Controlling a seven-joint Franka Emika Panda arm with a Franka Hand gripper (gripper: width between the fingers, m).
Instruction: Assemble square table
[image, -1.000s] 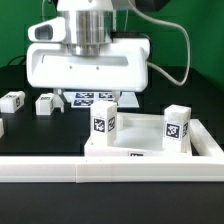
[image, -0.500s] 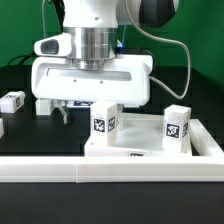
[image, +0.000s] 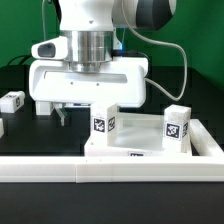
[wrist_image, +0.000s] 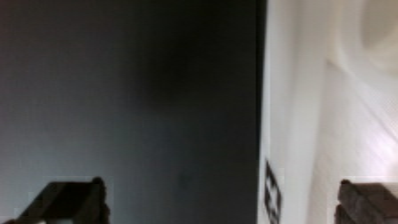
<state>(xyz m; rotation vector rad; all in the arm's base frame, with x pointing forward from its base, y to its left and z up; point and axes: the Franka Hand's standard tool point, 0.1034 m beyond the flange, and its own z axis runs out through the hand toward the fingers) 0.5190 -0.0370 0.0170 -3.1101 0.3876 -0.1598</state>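
White plastic throughout: the square table slab (image: 150, 143) lies flat in the lower right of the exterior view, on the black table (image: 40, 135). Its raised rim runs round a shallow recessed face. A black-and-white tag (image: 135, 154) shows on its front wall, partly cut off by the rail in front.

Two white block legs stand upright on the slab. The left upright leg (image: 105, 118) is at its far left corner and the right upright leg (image: 177, 123) is near its front right corner. Each bears a black-and-white tag on the face toward the camera. Whether either is seated in a socket cannot be told. A third, loose leg (image: 13, 100) lies on the table at the left edge of the frame, well apart from the slab.

The white robot arm (image: 90, 25) fills the upper centre, its broad gripper body directly behind the left upright leg. One dark finger (image: 62, 112) hangs below it over the table. In the wrist view the gripper (wrist_image: 214, 203) has its fingertips (wrist_image: 68, 200) spread wide apart with nothing clamped. Beneath them lie dark table and the white slab's edge, with a scrap of tag at that edge.

Surface: matte black table, bounded by a long white border rail (image: 60, 172) across the bottom of the frame that turns up the right side.

Room: green backdrop (image: 20, 25) behind, with a pale cable (image: 189, 65) looping at the upper right.
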